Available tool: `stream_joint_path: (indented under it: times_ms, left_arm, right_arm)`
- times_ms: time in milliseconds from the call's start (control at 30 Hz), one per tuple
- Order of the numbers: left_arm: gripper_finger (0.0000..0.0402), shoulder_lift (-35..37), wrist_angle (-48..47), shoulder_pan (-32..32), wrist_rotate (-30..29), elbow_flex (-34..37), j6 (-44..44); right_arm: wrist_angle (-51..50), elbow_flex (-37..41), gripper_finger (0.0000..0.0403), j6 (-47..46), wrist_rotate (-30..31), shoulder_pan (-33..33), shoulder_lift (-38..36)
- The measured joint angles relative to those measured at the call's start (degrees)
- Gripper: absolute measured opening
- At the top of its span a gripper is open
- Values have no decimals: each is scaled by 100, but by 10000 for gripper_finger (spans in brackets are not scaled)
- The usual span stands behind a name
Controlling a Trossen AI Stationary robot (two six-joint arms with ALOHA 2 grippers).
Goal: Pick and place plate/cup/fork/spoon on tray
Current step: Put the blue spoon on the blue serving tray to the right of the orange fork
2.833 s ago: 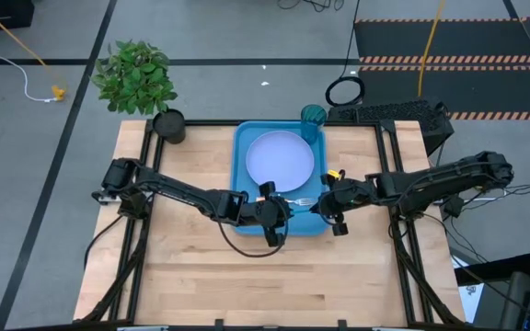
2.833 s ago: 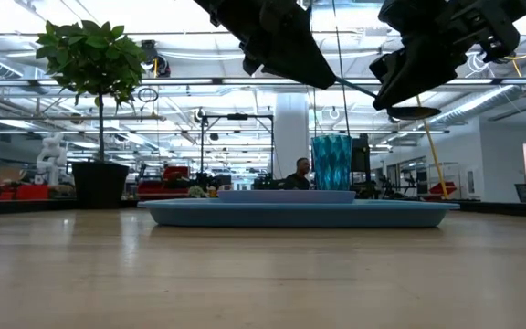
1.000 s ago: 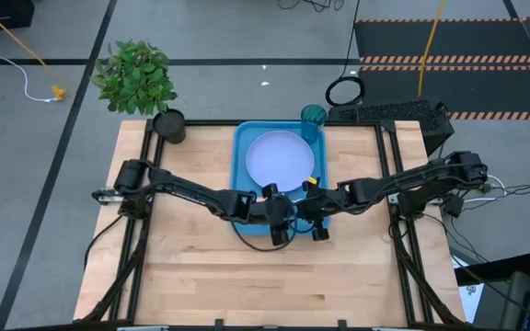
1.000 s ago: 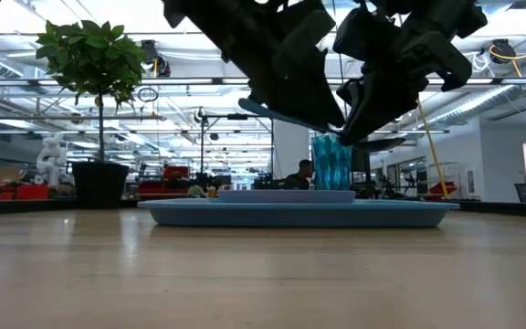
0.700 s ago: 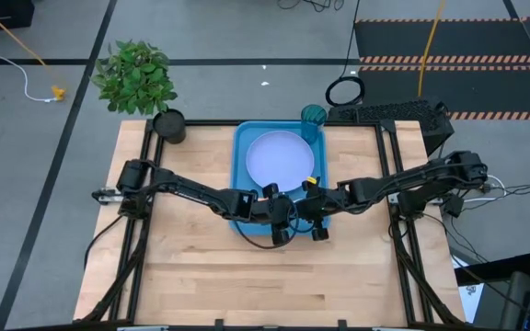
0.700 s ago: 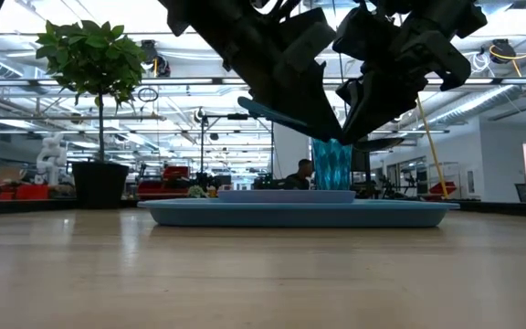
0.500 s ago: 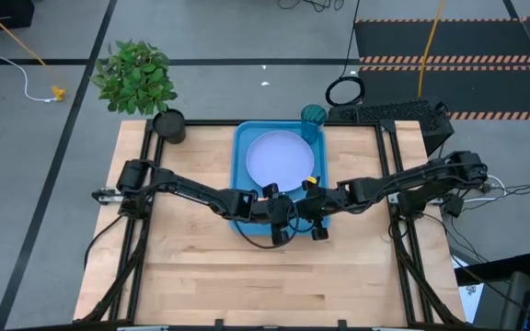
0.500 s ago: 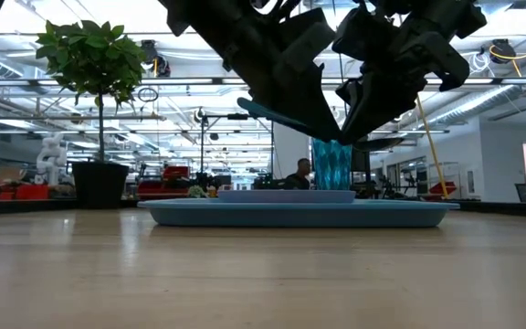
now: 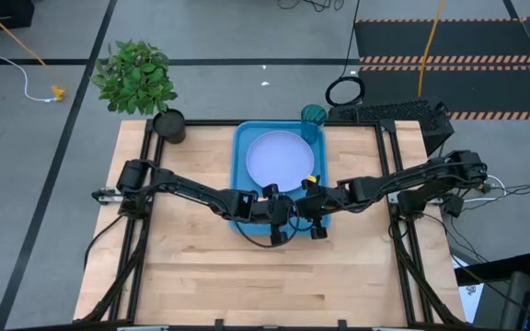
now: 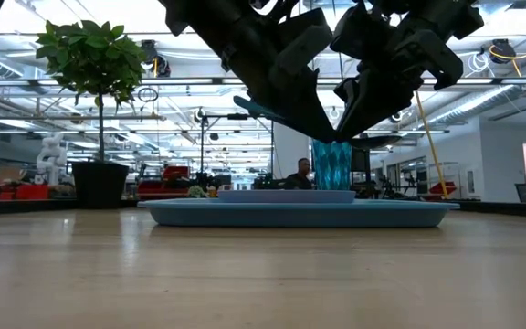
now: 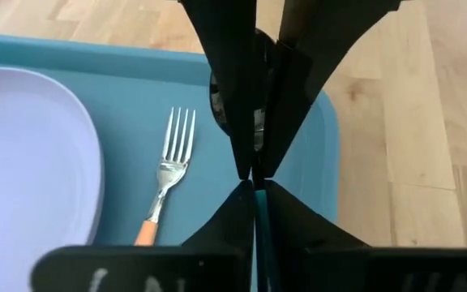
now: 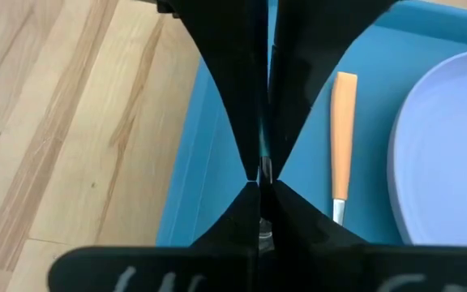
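Over the near end of the blue tray [image 9: 239, 152], both dark arms are meeting tip to tip above the table [image 9: 182, 276]. From above, the left gripper [image 9: 286, 214] is reaching in from the left side and the right gripper [image 9: 304, 212] from the right, the two almost touching over the tray's front edge.

Both are pinching the same thing — the spoon [image 10: 256, 109], whose light-blue handle is showing as a thin slanted strip in the level view, raised clear of the tray. Each wrist camera is showing its own two fingers pressed together on a thin sliver, with the other arm's closed fingers meeting them from the opposite side (the spoon's bowl is mostly hidden between them).

On the tray, the pale lavender plate [image 9: 279, 158] is lying flat across the middle. Just beside it, toward the near end, the fork [image 11: 166, 174] is lying on the tray floor, silver prongs at one end and orange handle [image 12: 343, 142] at the other, not touching the plate.

At the tray's far right corner, the ribbed teal cup [image 9: 313, 118] is standing upright. On the table's far left corner, a leafy plant [image 9: 136, 75] is sitting in a black pot [image 9: 168, 125].
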State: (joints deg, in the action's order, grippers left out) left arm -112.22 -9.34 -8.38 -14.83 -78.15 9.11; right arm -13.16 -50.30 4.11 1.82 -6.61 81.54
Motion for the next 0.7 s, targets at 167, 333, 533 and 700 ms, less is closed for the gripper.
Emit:
stream_joint_path:
  times_ms: [167, 333, 533, 700]
  left_arm:
    - [13, 0, 30, 0, -51, 0, -61]
    - [16, 0, 71, -8, -91, 0, -151]
    - [14, 2, 106, -83, -210, 0, -301]
    - [11, 2, 676, -143, -260, 376, -509]
  right_arm:
    - [-9, 0, 4, -3, -10, 0, 0]
    - [-55, 2, 32, 24, 15, -36, -75]
    - [-352, 4, 95, -24, 396, -135, -477]
    - [-887, 7, 131, -70, 442, -217, -949]
